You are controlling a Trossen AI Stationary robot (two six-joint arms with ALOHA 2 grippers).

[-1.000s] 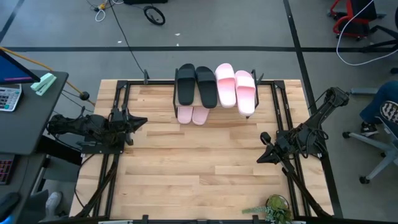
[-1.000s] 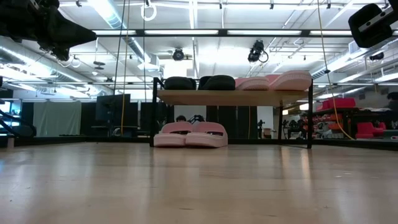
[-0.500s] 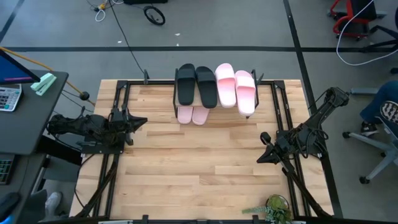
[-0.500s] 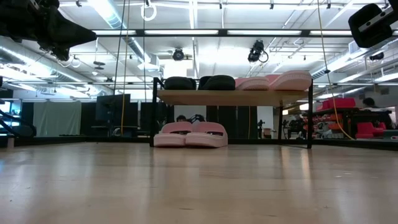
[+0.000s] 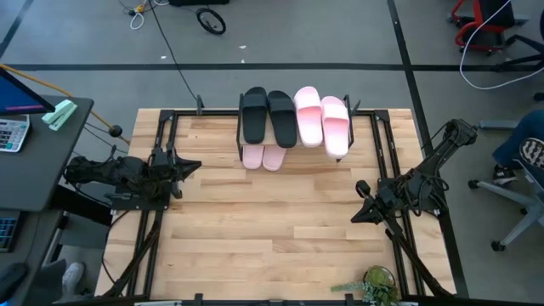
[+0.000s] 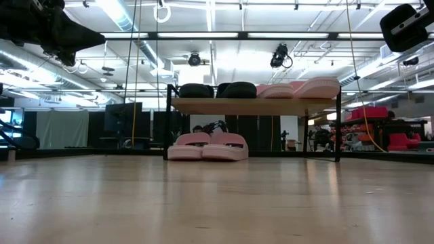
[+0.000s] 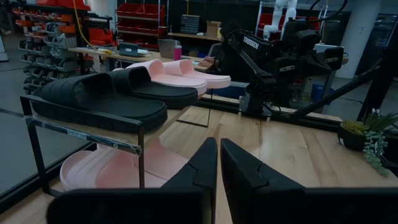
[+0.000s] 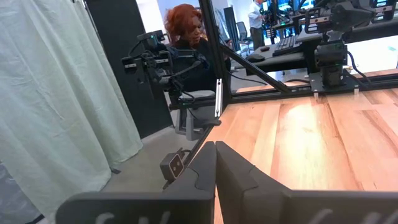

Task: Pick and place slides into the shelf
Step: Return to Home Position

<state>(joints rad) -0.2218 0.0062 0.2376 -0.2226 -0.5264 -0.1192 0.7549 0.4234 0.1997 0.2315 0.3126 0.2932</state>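
Observation:
The shelf (image 5: pixel 293 149) stands at the table's far middle. On its top board lie two black slides (image 5: pixel 268 116) and two pale pink slides (image 5: pixel 323 121), side by side. Two more pink slides (image 5: pixel 263 157) rest soles down on the tabletop under the board, seen also in the low view as pink slides (image 6: pixel 207 147). My left gripper (image 5: pixel 195 167) hangs shut above the table's left side, pointing toward the shelf, holding nothing. My right gripper (image 5: pixel 357 201) hangs shut over the right side, holding nothing. The left wrist view shows the black slides (image 7: pixel 102 99) close by.
A small potted plant (image 5: pixel 374 285) sits at the table's near right edge. A black frame rail (image 5: pixel 166 170) runs along the table's sides. Bare wood tabletop (image 5: pixel 272 229) spreads between the arms. A person (image 8: pixel 186 43) sits beyond the table's edge.

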